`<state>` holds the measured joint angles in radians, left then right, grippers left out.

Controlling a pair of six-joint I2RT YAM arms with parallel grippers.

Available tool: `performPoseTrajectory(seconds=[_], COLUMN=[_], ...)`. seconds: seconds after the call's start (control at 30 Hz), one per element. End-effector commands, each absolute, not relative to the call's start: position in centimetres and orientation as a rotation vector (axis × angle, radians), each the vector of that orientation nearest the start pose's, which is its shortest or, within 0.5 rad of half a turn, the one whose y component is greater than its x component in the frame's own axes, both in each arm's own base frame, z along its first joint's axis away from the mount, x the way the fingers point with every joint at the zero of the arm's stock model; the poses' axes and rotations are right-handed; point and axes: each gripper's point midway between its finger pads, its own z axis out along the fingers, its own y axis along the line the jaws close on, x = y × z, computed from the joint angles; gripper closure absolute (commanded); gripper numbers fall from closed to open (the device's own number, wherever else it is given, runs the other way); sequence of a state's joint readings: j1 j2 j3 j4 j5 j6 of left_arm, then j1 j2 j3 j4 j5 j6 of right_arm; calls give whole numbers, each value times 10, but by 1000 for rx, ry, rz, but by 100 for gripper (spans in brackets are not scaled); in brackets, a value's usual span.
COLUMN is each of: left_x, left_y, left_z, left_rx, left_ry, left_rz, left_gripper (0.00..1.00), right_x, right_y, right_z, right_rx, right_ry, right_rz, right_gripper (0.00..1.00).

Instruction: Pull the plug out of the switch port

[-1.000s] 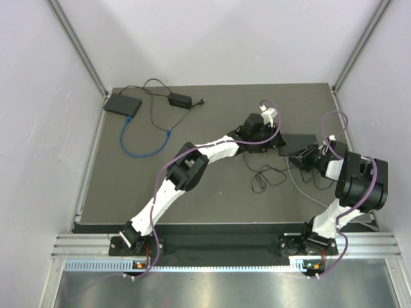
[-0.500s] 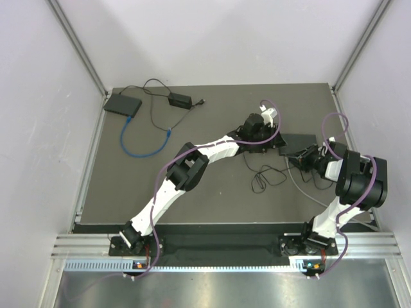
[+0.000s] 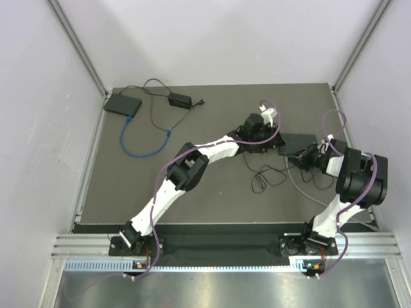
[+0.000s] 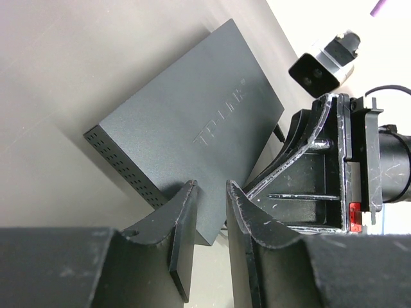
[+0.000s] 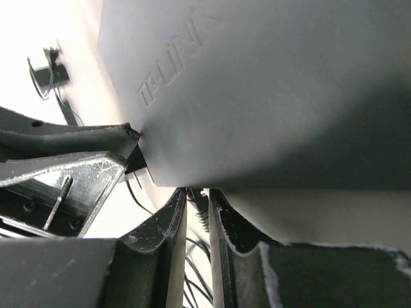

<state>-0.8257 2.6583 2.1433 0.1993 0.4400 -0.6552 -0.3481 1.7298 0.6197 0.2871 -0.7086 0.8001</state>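
Grasp stage: at the switch (image 3: 300, 142) on the surface's (image 3: 212, 192) right side, your right pincer (image 5: 197, 194) sets narrow jaws beside the plug (image 5: 200, 210), your left pincer (image 4: 210, 185) at the switch's corner, neither grip certain; next, clench and pull straight out.

Switch (image 5: 257, 83) fills upper frame, logo embossed. Right fingers (image 5: 157, 240) close together under its edge. Left fingers (image 5: 64, 170) touch its corner. Cables (image 5: 46, 72) beyond.

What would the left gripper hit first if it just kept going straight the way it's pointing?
The black TP-Link switch. In the wrist view, the left gripper points straight at the switch's near corner, which sits in the gap between its fingertips. Whether they touch it is unclear.
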Motion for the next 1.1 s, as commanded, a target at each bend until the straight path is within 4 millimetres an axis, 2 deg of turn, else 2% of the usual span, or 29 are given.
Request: performPoseTrajectory(seconds=[0.0,0.03,0.07,0.13,0.2,0.33,0.37,0.5,0.6,0.77,0.87,0.9,0.93,1.03,1.07], left_x=[397,395,395,395,395,397,397,397,396,397,397,397,397,397,397], left_y=[-573,-573,-574,-574,-574,-577,-577,-577,-576,-576,-577,-576,-577,-577,-577], left_z=[46,45,45,45,44,47,45,45,44,44,44,44,45,45,43], left_rx=[513,514,515,517,516,512,509,508,506,502,502,501,501,501,498], left_ry=[2129,2134,2134,2131,2133,2125,2131,2131,2138,2136,2137,2136,2133,2134,2139], left_rz=[-1332,-1334,-1336,-1335,-1333,-1339,-1343,-1342,-1338,-1339,-1342,-1338,-1341,-1344,-1344], left_gripper=[70,70,70,70,70,70,70,70,70,70,70,70,70,70,70], right_x=[353,350,358,350,349,346,344,345,342,340,329,327,324,329,332], right_y=[11,12,9,2,-5,-2,0,22,30,30,21,2,-4,-17,-21], right_z=[7,4,8,2,3,4,2,8,11,17,8,1,0,8,10], right_rx=[923,908,853,786,753,715,711,712,734,787,835,804,794,732,688], right_ry=[2275,2314,2331,2433,2459,2465,2469,2392,2386,2360,2471,2522,2546,2510,2514], right_rz=[1009,1015,1002,923,849,838,844,1048,1111,1143,958,734,654,483,369], right_gripper=[100,100,100,100,100,100,100,100,100,100,100,100,100,100,100])
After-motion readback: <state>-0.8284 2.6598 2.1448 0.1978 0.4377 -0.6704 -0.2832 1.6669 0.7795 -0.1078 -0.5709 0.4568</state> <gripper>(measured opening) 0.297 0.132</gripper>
